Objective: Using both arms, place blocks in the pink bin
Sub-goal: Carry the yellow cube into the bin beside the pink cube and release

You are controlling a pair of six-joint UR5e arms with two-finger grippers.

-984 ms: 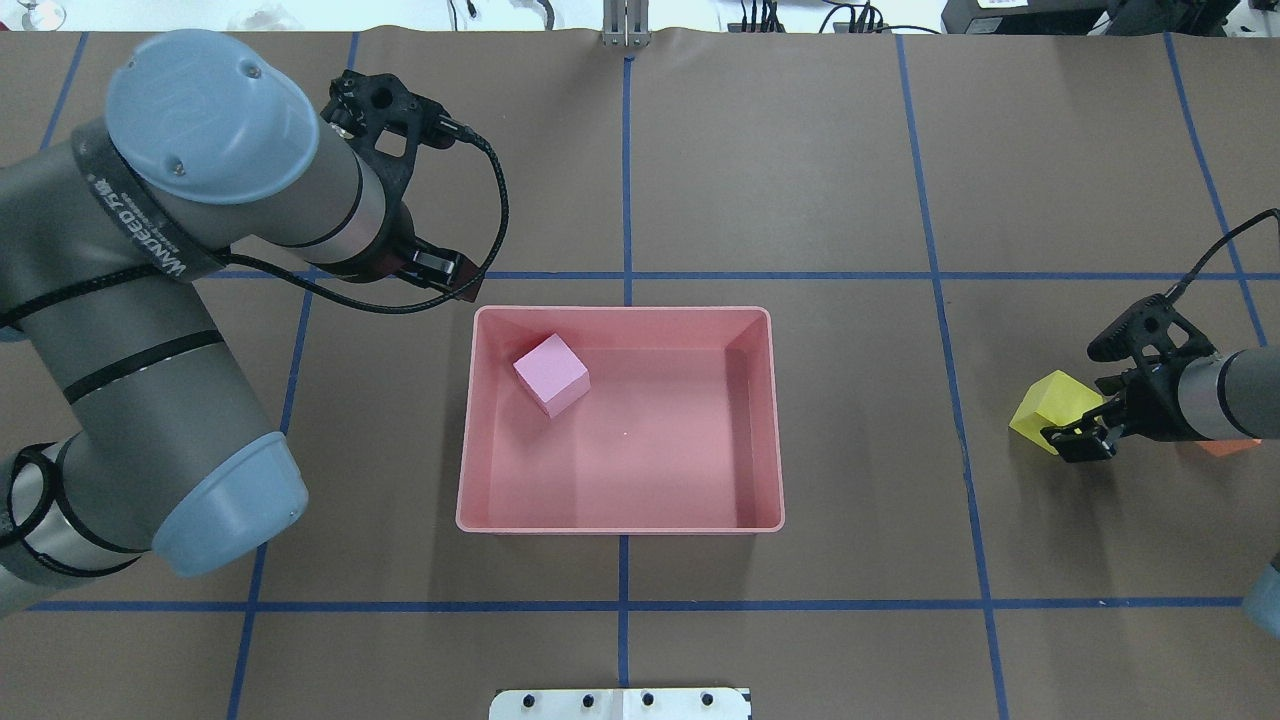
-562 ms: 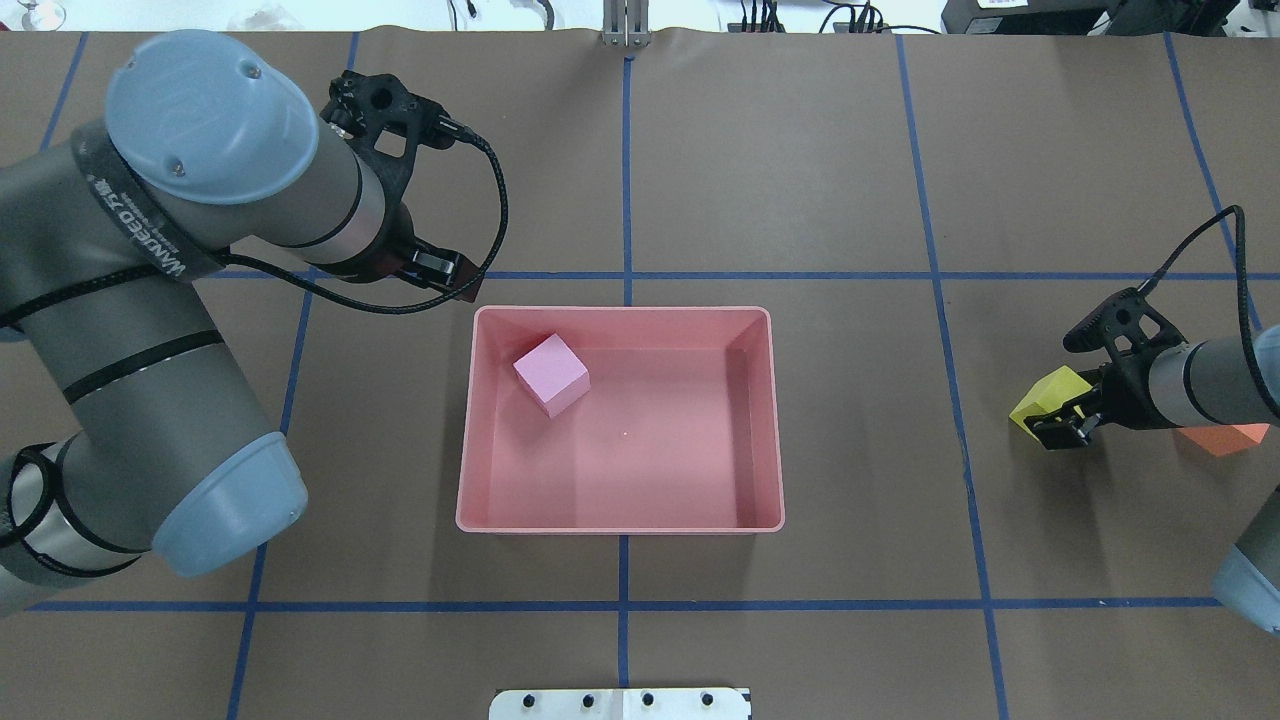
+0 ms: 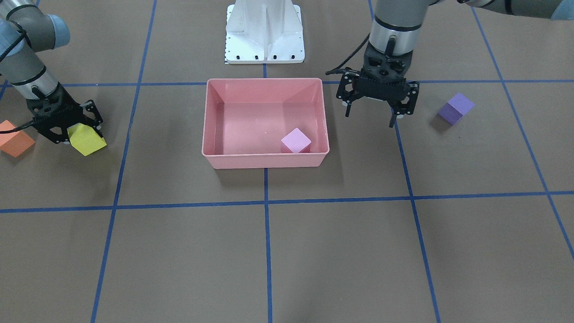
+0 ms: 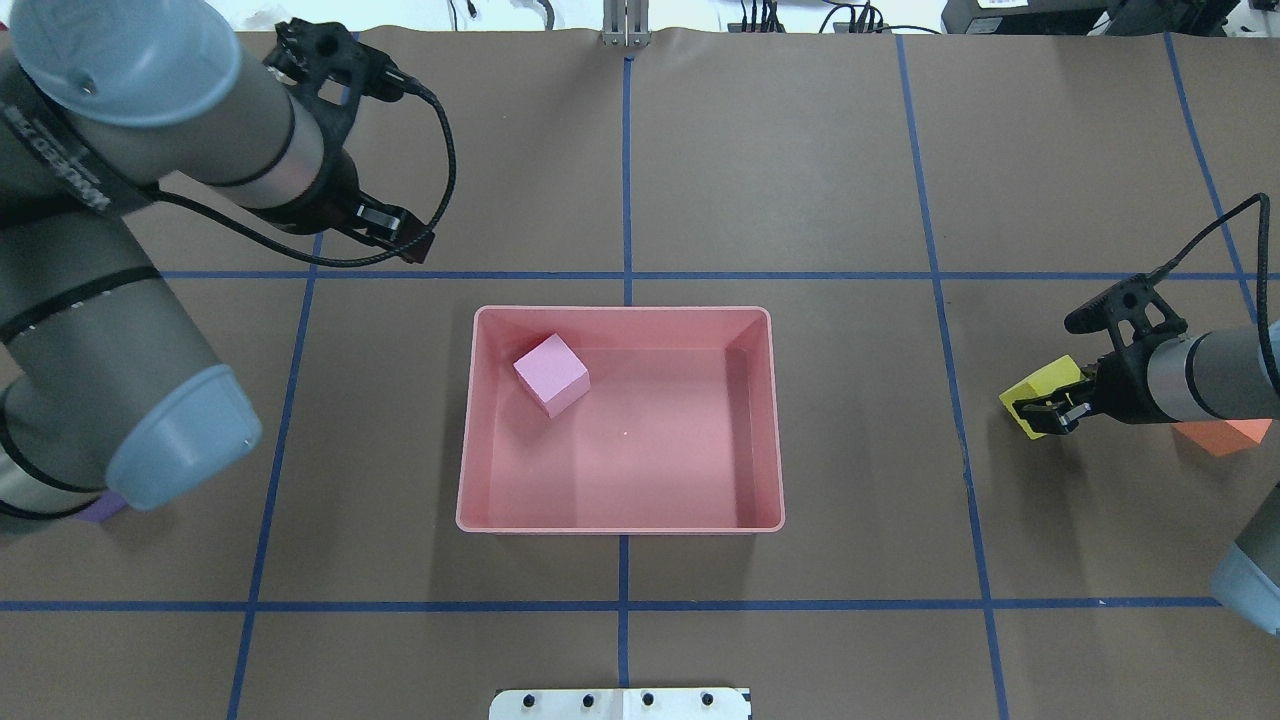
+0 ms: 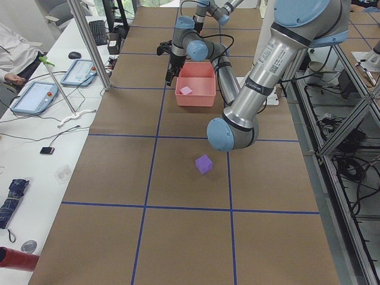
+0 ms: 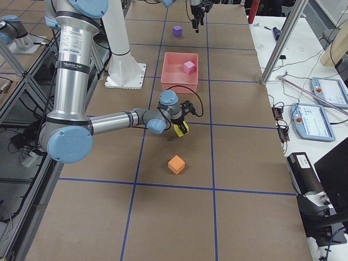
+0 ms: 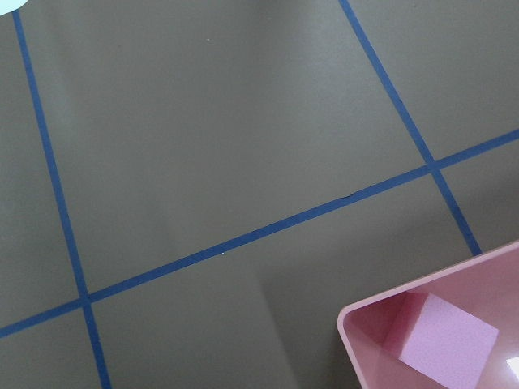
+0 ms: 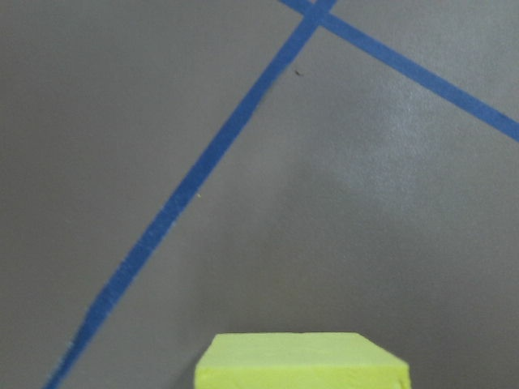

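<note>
- Purple block (image 3: 455, 109): nearest my base, out on my left, loose on the table (image 4: 800, 150). Not started.
- Bin (image 3: 264, 160): centre, opening up, long axis side to side across my front.
- Pink block (image 4: 551, 374): inside the bin near its far-left corner, flat on the floor, turned corner-on to the walls. It is a cube, so no long axis. One of four done.
- Right gripper (image 3: 80, 133): well right of the bin, clamped on the yellow block (image 3: 87, 141), which sits tilted. Cannot tell if it clears the table. Judged: second block in hand.
- Orange block (image 3: 15, 140): just beside that gripper, untouched.
- Left gripper (image 3: 374, 114): past the bin's far-left corner, raised, jaws spread, empty.
</note>
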